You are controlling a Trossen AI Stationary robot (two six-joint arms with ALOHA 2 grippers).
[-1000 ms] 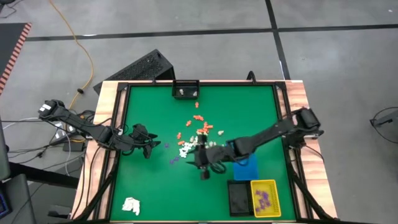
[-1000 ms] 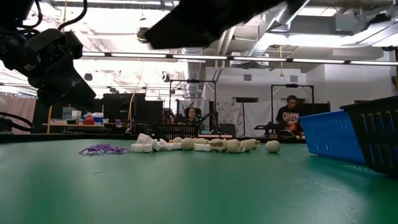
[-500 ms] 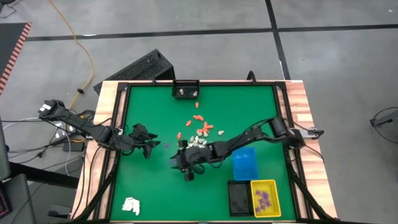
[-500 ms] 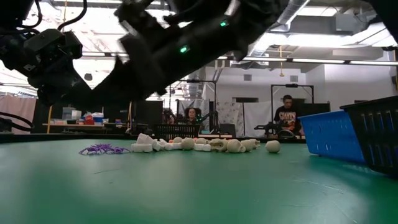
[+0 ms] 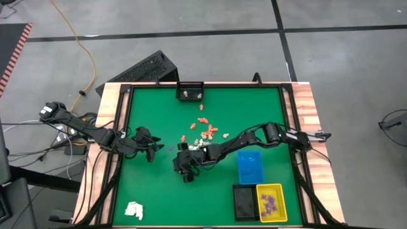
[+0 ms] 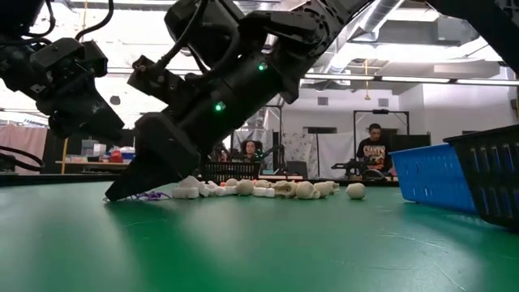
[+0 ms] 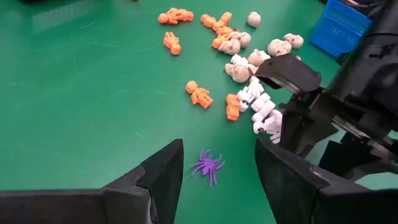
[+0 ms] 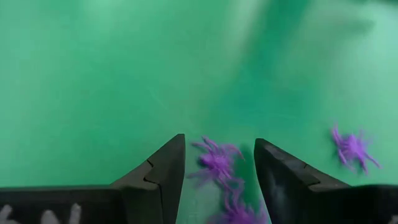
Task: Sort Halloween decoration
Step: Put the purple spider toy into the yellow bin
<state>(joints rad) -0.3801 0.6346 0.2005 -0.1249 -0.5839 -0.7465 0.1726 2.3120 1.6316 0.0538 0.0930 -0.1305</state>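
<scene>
The Halloween decoration is a loose heap [image 5: 203, 135] mid-table: orange skeletons [image 7: 199, 94], white skeletons [image 7: 261, 109] and cream skulls [image 7: 277, 46], with purple spiders lying to its left. My right gripper [image 5: 177, 166] reaches across from the right and slants down, its tips low at the mat [image 6: 118, 193]. It is open, and its fingers stand on either side of a purple spider [image 8: 217, 163]; another spider [image 8: 351, 147] lies beside it. My left gripper [image 5: 156, 147] hovers open at the left, with one purple spider [image 7: 208, 165] lying on the mat ahead of it.
Near the right front stand a blue tray [image 5: 250, 166], a black tray [image 5: 243, 202] and a yellow tray [image 5: 278, 191] holding purple pieces. A white wad [image 5: 133, 210] lies at the near left corner. A small black box [image 5: 189, 92] sits at the far edge. People are in the room behind.
My right gripper has swept from beside the blue tray toward the table's left edge and down, tipping steeper, until its fingertips are low at the mat around the purple spiders. The pieces have stayed where they were.
</scene>
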